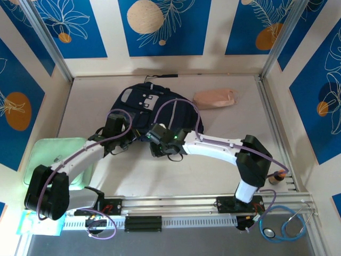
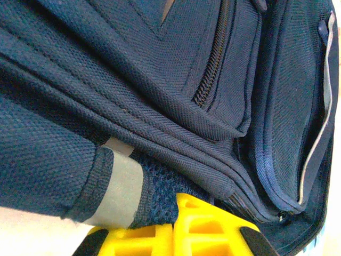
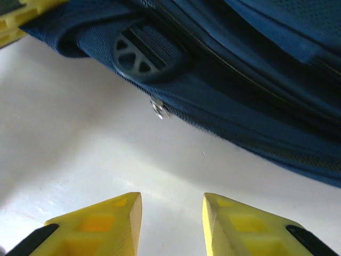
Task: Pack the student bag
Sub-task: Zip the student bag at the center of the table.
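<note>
Reaching inward, left jaws pinching student bag (image 1: 139,106).

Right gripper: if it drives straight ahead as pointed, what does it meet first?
Probably the bag: the right gripper, jaws open and empty, points across bare table at its lower edge, near the zipper pull. Depth is hard to judge.

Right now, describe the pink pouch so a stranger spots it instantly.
On the white table, find the large navy student bag near the far wall. Just right of it lies the pink pouch, small, soft and pale, unlike the dark bag.
</note>
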`<state>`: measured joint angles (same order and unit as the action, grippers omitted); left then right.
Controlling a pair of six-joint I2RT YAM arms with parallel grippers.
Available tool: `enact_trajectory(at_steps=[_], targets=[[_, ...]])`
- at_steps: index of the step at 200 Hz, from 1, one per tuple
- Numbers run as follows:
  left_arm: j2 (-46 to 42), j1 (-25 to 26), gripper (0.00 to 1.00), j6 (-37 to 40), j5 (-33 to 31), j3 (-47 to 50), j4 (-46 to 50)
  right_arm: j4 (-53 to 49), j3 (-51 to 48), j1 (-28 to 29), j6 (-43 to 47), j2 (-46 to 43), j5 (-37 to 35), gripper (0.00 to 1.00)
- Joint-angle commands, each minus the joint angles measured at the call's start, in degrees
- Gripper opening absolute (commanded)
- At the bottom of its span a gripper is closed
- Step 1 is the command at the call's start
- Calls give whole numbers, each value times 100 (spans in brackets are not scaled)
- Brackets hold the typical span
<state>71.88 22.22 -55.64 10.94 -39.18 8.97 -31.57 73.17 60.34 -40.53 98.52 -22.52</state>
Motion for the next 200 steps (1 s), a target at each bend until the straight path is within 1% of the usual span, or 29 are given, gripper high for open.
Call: enact_trajectory(at_steps=[1,24,55,102,146,175,200], targets=[[2,107,0,7,373,-318,-318,231,338,26,-24,246,-166,35],[16,116,0,-6,409,-335,-311,314,510,-3,-22,475,-199,34],[2,116,0,7,442,-345,-320,195,655,-159,-320,692,-293,35],[6,125,0,2,461,-337,-317,28,879,-186,-464,959,-914,36],[-79,125,0,0,453,-318,-266,-224,1295,-178,-476,1332,-1597,38],[-121,125,0,10,436,-327,-235,-569,1581,-205,-596,1586,-1958,31],[-121,125,0,10,387,-328,-222,-579,1425,-239,-663,1512,-1967,22]])
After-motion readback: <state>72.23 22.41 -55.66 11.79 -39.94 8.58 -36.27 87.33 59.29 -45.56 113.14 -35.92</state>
